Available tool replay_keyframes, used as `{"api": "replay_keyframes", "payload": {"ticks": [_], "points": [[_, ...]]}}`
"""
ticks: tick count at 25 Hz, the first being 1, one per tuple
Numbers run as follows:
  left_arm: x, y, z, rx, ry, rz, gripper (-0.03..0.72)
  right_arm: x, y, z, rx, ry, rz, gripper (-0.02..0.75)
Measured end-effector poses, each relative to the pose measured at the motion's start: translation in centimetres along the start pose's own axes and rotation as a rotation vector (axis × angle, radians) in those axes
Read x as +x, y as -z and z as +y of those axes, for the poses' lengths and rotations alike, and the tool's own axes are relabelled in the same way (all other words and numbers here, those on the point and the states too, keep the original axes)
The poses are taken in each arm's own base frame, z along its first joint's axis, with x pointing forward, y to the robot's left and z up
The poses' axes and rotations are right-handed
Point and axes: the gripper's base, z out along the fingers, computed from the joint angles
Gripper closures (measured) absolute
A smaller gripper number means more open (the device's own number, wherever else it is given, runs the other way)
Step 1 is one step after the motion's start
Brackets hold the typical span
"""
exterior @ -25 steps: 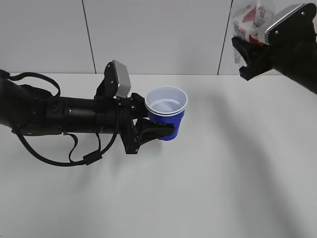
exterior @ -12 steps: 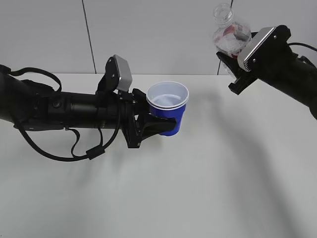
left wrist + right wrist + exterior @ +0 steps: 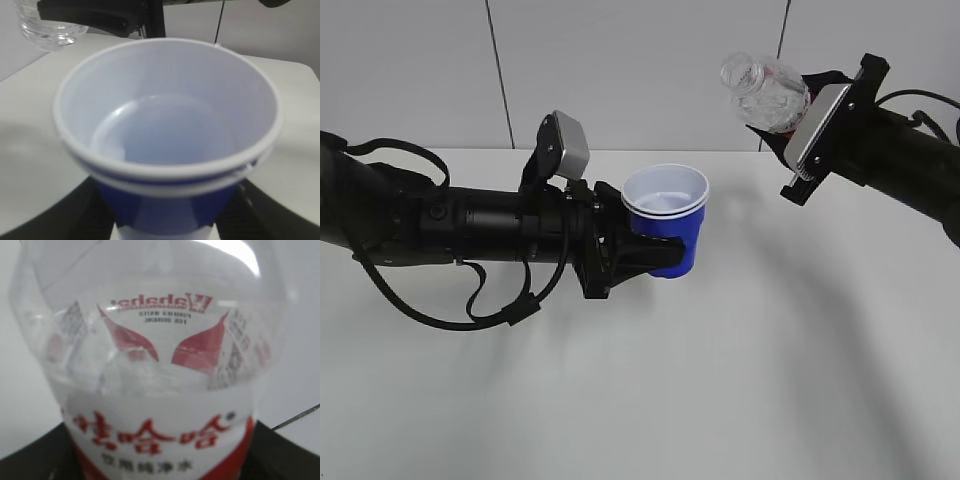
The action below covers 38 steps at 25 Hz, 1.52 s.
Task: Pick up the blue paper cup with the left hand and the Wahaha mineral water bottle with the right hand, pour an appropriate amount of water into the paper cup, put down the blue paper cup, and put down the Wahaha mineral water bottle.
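The blue paper cup (image 3: 666, 228) is held upright above the white table, and my left gripper (image 3: 658, 262) is shut on its lower body. In the left wrist view the cup (image 3: 167, 130) fills the frame, white inside, with black fingers (image 3: 60, 220) on both sides. My right gripper (image 3: 792, 122) is shut on the Wahaha mineral water bottle (image 3: 767, 92), which is tipped with its open neck pointing left, up and to the right of the cup. The right wrist view shows the bottle's red-and-white label (image 3: 155, 440) close up between dark fingers (image 3: 30, 460).
The white table (image 3: 740, 380) spreads below both arms, with its far edge against a grey panelled wall (image 3: 640, 70). A black cable loop (image 3: 470, 310) hangs under the left arm. The bottle's body (image 3: 50, 32) shows at the left wrist view's upper left.
The right arm has swung the bottle down and left from the top right corner and tipped its neck leftward. The left arm has shifted the cup slightly to the right.
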Motion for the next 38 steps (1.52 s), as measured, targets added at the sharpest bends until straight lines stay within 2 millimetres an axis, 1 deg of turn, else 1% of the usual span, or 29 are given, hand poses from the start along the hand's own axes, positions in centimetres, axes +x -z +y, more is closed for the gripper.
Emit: {"api": "replay_keyframes", "payload": {"ticks": [8,28,38], "points": [[-0.1,-1.2,-1.4,0.052,-0.012,0.01,0.263,-0.2,0.0,0.0,0.0,0.111,-0.026,0.304],[-0.1,-1.3,-1.6,0.063,-0.004,0.013,0.263,-0.9,0.0,0.0,0.012,0.347,-0.096,0.305],[0.0,-1.3,-1.7,0.077,-0.014,0.025,0.263,-0.9,0.0,0.0,0.017,0.422,-0.102,0.305]]}}
